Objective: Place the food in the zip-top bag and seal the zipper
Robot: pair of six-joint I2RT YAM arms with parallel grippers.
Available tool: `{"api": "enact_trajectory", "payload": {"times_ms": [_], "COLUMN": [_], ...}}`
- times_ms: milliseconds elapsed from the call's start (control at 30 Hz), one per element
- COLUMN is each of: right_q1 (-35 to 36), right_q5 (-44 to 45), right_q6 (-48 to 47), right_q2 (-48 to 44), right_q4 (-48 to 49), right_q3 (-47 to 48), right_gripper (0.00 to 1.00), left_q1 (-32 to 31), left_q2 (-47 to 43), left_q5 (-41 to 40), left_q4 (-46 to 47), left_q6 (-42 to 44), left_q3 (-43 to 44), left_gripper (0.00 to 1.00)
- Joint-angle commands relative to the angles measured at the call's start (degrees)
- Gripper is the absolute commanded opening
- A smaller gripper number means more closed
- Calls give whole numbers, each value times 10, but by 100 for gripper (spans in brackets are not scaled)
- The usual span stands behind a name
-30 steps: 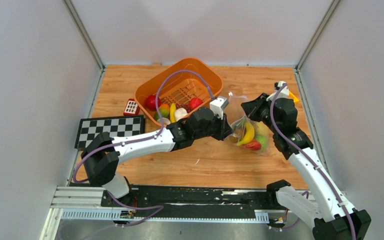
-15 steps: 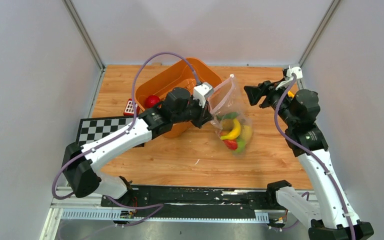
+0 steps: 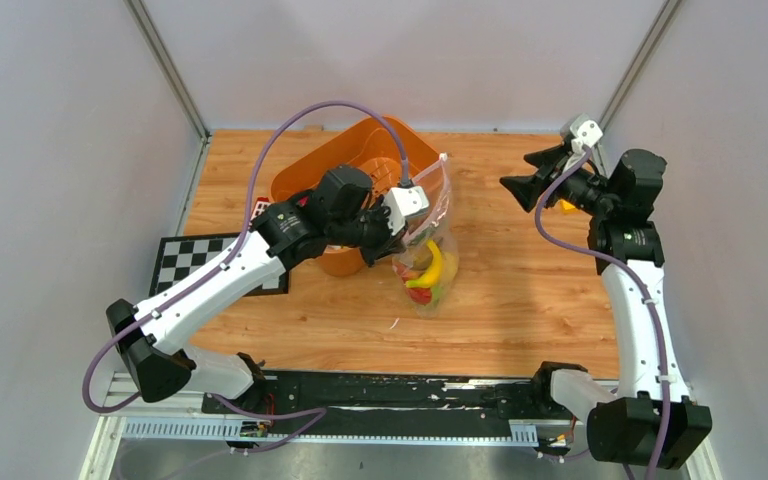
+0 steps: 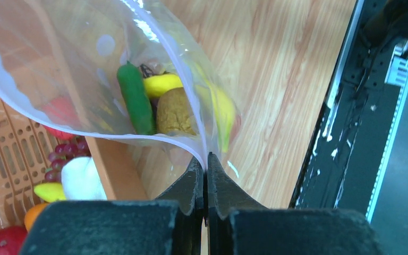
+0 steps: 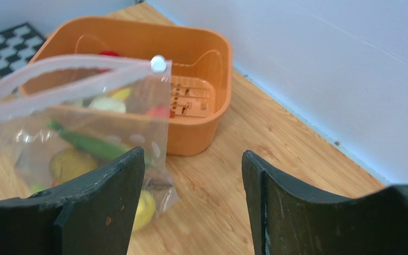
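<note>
The clear zip-top bag [image 3: 428,240] hangs off the table beside the orange basket [image 3: 360,160]. My left gripper [image 4: 206,159] is shut on the bag's rim at one corner. Its zipper [image 5: 79,62] gapes open in two pinkish strips. Inside the bag lie a banana [image 3: 428,268], a green piece [image 4: 135,98], a kiwi [image 4: 175,111] and something red [image 3: 418,295]. More food stays in the basket: grapes [image 4: 58,162], a white mushroom [image 4: 82,178] and a red fruit [image 4: 0,241]. My right gripper [image 3: 516,170] stands open and empty, raised well to the right of the bag.
A checkerboard [image 3: 185,262] lies at the left of the wooden table. A yellow piece [image 3: 564,207] shows behind my right arm by the right wall. Grey walls close the left, back and right. A black rail [image 3: 390,392] runs along the near edge.
My right gripper let go of the bag, opened and drew back to the right. My left arm lifted the bag and carried it left, next to the basket.
</note>
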Motion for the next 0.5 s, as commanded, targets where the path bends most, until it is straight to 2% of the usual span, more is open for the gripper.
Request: {"api": "enact_trajectory", "payload": {"times_ms": [0, 200, 467], "right_q1": [-14, -6, -6], "right_q5": [-178, -242, -271], "right_q6": [-139, -199, -276], "right_q2": [-8, -11, 0], "right_q4": [-52, -79, -127], "right_q3": [21, -4, -13], "right_gripper": [68, 72, 73], "left_q1": [1, 1, 1], "left_q2": [-22, -35, -46], "left_q5": [2, 35, 81], "left_q4": [-61, -21, -49], "left_q6": [51, 46, 74], "left_q3": [24, 3, -8], "left_gripper": [0, 0, 0]}}
